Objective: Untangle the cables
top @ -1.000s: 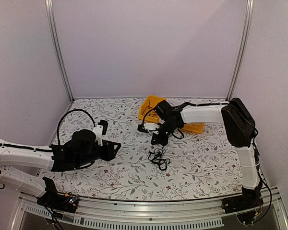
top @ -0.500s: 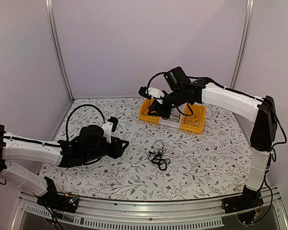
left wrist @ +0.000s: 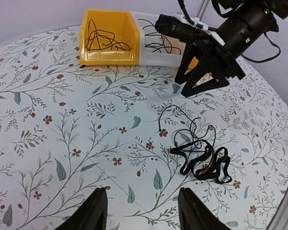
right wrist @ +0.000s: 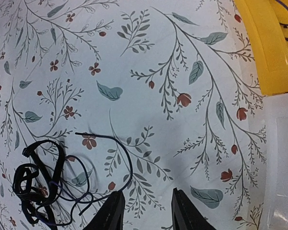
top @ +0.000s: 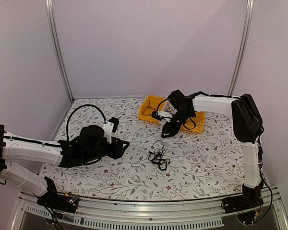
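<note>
A knotted clump of thin black cables lies on the floral tabletop, with one strand looping out toward the back. It also shows in the left wrist view and the right wrist view. My right gripper hangs just behind the clump and in front of the bins. It is open with nothing between its fingers; the loose strand passes just ahead of them. My left gripper is open and empty, left of the clump and apart from it.
At the back stands a yellow bin holding separate black strands. Beside it are a clear bin with more strands and a second yellow bin. Purple walls and metal posts enclose the table.
My right arm rose over the bins, then dropped back down in front of them, and its jaws opened. My left arm edged slightly toward the clump. The clump itself stayed put.
</note>
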